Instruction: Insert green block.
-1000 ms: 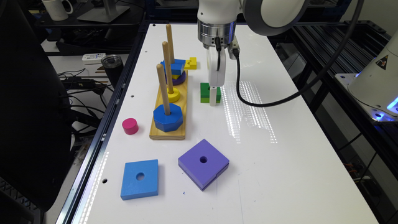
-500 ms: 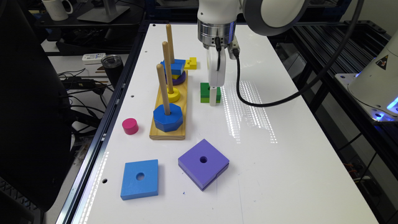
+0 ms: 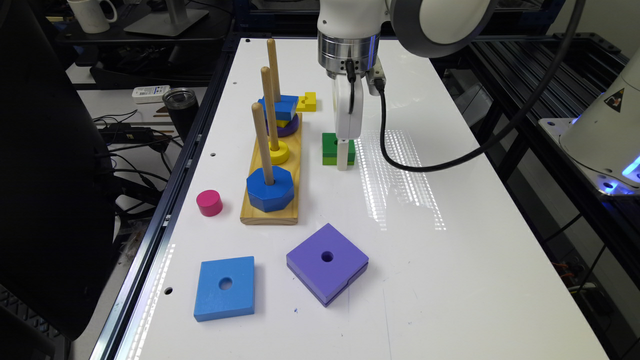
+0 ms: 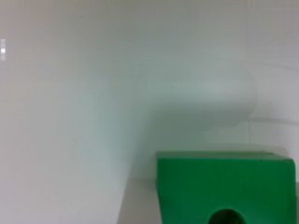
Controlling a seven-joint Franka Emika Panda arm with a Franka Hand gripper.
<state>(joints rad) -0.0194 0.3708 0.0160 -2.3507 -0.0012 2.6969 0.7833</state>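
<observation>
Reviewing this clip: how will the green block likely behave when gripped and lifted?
The green block looks like rigid painted wood, so probably stiff and light. Flat square sides should resist rolling. Its smooth faces might slip slightly in the gripper.

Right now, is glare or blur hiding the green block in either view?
Exterior view: sharp; striped light glare lies on the white table beside the green block, not on it. Wrist view: soft and hazy, the block cut by the frame edge, its hole partly visible, a faint shadow on the table behind.
</observation>
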